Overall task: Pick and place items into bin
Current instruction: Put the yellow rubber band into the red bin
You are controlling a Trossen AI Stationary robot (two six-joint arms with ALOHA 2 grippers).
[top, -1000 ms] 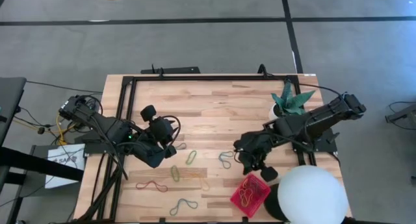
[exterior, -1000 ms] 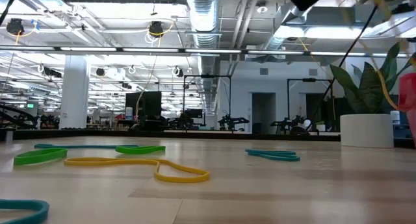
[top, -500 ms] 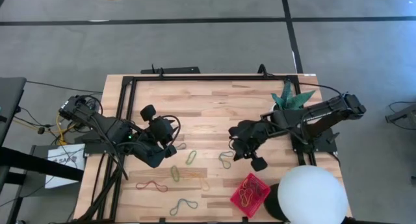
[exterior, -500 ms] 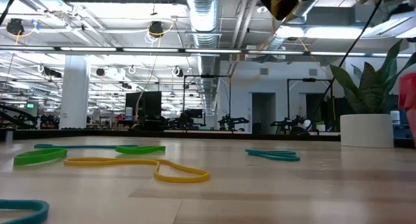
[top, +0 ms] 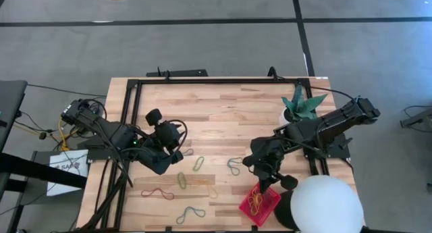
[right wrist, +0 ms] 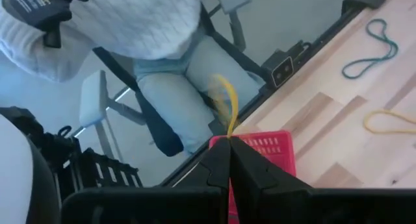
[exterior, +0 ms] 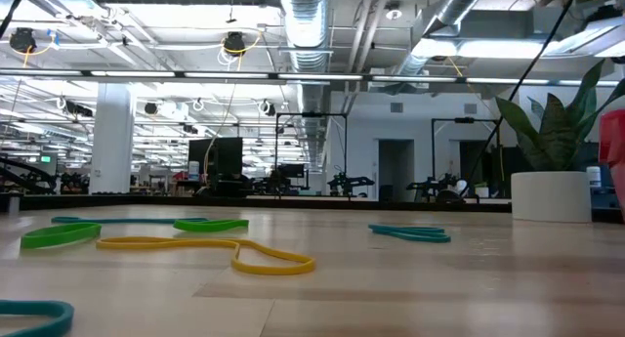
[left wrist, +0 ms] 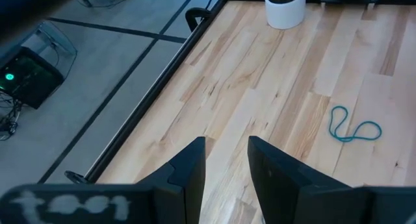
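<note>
My right gripper [top: 262, 184] hangs over the far edge of the red bin [top: 260, 202], shut on a yellow rubber band [right wrist: 227, 107]. The bin [right wrist: 268, 151] stands at the table's near right and has yellow bands [top: 256, 204] in it. Loose bands lie flat on the wood: green [top: 198, 163], teal [top: 234, 167], yellow [top: 202, 186], red [top: 156, 192] and another teal [top: 190, 213]. My left gripper [left wrist: 227, 162] waits open above the table's left part [top: 175, 154], with nothing between its fingers. My right gripper pinches the yellow band between its two fingertips [right wrist: 229, 152]. A narrow loop of the band [right wrist: 227, 117] sticks out past the tips. The fingers slant down from the table's far right. The band is lifted clear of the table, over the bin.
A white pot with a green plant [top: 297, 106] stands at the far right and a big white dome [top: 325, 204] beside the bin. A black frame [top: 135, 84] rims the table. A seated person [right wrist: 175, 81] shows beyond the near edge.
My right gripper swung away from the bin toward the table's middle, then came back over the bin, turning its wrist on the way. It stayed shut with the yellow band.
</note>
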